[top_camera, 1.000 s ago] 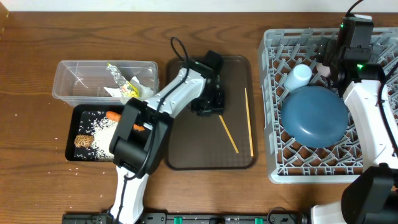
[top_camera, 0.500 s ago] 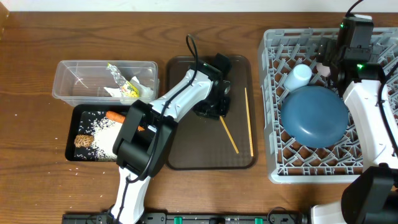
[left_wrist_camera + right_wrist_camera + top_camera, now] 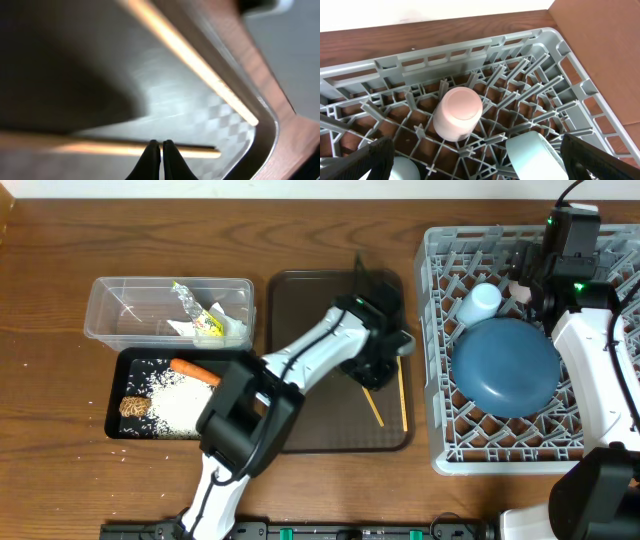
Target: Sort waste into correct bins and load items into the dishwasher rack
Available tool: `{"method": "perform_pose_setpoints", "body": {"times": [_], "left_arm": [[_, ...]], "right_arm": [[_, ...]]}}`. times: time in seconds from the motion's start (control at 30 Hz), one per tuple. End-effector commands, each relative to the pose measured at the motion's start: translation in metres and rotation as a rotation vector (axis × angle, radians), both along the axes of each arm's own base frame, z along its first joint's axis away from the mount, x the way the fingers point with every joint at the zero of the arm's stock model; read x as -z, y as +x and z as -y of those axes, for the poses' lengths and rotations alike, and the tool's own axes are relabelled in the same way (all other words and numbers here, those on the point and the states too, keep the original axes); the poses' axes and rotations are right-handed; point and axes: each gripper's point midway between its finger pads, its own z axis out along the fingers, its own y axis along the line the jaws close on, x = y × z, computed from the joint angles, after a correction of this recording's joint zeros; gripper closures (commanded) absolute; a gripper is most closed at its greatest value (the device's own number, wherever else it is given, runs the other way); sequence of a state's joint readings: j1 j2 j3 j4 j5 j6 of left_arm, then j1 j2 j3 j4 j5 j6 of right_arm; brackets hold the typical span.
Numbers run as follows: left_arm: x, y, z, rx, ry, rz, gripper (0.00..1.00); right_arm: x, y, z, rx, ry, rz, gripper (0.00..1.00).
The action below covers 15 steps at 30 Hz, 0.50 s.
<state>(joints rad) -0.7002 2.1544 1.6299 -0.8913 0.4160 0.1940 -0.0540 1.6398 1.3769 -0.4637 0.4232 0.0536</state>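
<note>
**Left arm poised over chopsticks as rack fills**

On a wooden desk [image 3: 60,260], the grey dishwasher rack [image 3: 440,450] fills the right side. It holds a dark blue plate [image 3: 505,365], a light blue cup [image 3: 480,302] just beyond the plate, and an upturned pinkish-white cup [image 3: 457,112] among the pegs. The brown serving tray [image 3: 310,420] sits at centre. At left, a clear tub [image 3: 100,320] contains a silver-yellow wrapper [image 3: 195,308] and white crumpled paper [image 3: 215,330]. Touching its near side, a black tray [image 3: 112,395] carries rice grains [image 3: 175,400], a brown lump [image 3: 134,407] and a carrot [image 3: 195,370], which lies roughly left to right along the tray's far edge.

The left end effector [image 3: 375,365] hangs over the right half of the serving tray. The wrist view shows its fingertips pressed together with nothing between them. Two chopsticks remain on the tray. The straight chopstick [image 3: 404,405] lies along the tray's right edge, its long axis running far to near. The slanted chopstick [image 3: 374,412] angles toward it, and their near ends lie closer together than their far ends.

The right end effector [image 3: 477,160] hovers above the rack's far corner, fingers spread wide and empty.
</note>
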Motion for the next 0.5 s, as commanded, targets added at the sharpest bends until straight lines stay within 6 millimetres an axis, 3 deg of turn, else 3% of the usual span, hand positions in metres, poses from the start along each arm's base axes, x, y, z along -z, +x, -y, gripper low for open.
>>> {"method": "perform_pose_setpoints", "body": {"times": [0.0,0.47], "left_arm": [[-0.005,0.001,0.007,0.106,-0.018,0.052,0.94],[0.007,0.003,0.004,0.091,-0.001,0.035,0.94]], "right_arm": [[-0.004,-0.001,0.003,0.024,0.004,0.016,0.01],[-0.004,-0.001,0.003,0.024,0.004,0.015,0.01]]}}
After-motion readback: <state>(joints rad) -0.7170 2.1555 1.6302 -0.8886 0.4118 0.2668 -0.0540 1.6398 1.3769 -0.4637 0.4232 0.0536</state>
